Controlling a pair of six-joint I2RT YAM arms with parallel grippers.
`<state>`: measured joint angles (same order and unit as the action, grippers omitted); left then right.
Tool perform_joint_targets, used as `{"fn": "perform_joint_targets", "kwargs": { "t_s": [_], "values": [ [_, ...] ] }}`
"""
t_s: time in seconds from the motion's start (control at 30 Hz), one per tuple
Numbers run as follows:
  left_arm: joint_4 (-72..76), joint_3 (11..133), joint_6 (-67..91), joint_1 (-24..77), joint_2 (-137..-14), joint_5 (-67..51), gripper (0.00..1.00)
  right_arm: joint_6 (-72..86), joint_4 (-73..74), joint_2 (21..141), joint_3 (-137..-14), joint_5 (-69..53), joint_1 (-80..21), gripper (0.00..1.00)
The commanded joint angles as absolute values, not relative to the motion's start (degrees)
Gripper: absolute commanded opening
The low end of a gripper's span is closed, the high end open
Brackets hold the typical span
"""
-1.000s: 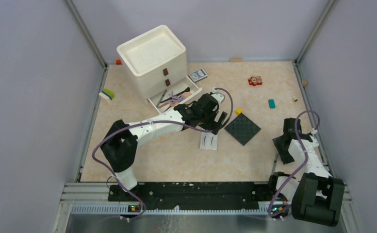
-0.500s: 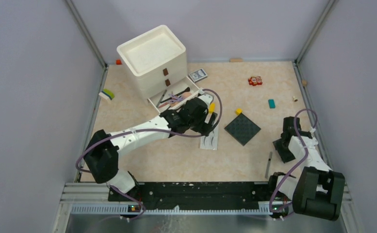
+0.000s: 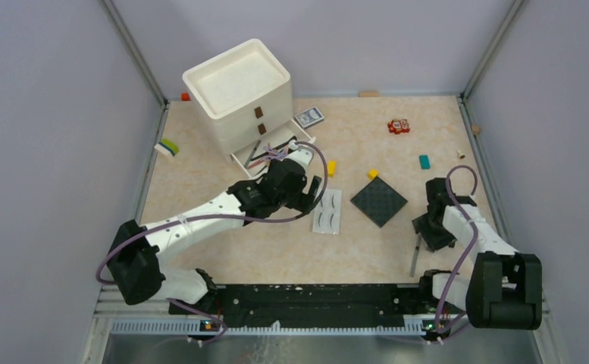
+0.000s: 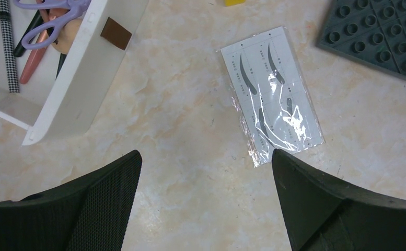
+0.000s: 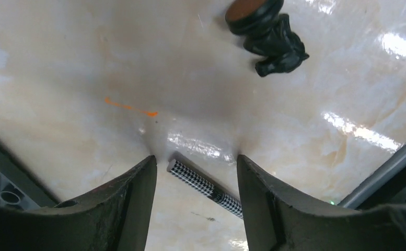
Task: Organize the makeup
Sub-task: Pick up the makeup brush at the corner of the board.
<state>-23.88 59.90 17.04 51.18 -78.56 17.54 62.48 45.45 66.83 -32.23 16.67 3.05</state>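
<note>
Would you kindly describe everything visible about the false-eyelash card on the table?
The false-eyelash card is a white rectangle sealed in clear, crinkled film, printed with dark curved lashes. It lies flat and slightly skewed on the marbled table, between the open drawer and the dark studded plate. Nothing touches it; the open left end effector hovers above.
</note>
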Motion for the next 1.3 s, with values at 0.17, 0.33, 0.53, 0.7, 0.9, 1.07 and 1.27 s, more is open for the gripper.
{"fn": "perform_joint_targets", "kwargs": {
  "t_s": [0.17,0.33,0.53,0.7,0.9,1.07,1.27],
  "values": [
    [-21.1,57.0,17.6,50.9,-74.4,19.9,0.99,63.3,56.8,61.1,-38.8,18.6,0.8,0.58],
    [-20.4,55.5,18.0,50.9,-73.3,19.1,0.99,60.0,58.1,60.0,-37.1,12.2,0.7,0.59],
    [-20.2,54.1,18.9,50.9,-72.6,18.8,0.99,58.7,57.0,63.1,-32.2,12.2,0.6,0.6],
    [-20.2,53.4,19.4,50.9,-71.9,18.7,0.99,58.9,54.0,67.4,-30.6,12.5,0.5,0.59],
    [-19.9,52.6,19.7,50.9,-71.7,18.7,0.99,57.1,48.4,73.1,-28.5,9.2,0.4,0.33],
    [-19.5,52.0,20.1,50.9,-71.8,18.7,0.99,56.7,47.6,73.7,-28.7,8.9,0.3,0.14],
    [-20.3,52.4,19.8,50.9,-71.4,19.8,0.99,56.5,47.7,72.2,-29.7,9.4,-1.1,0.0]
  ]
}}
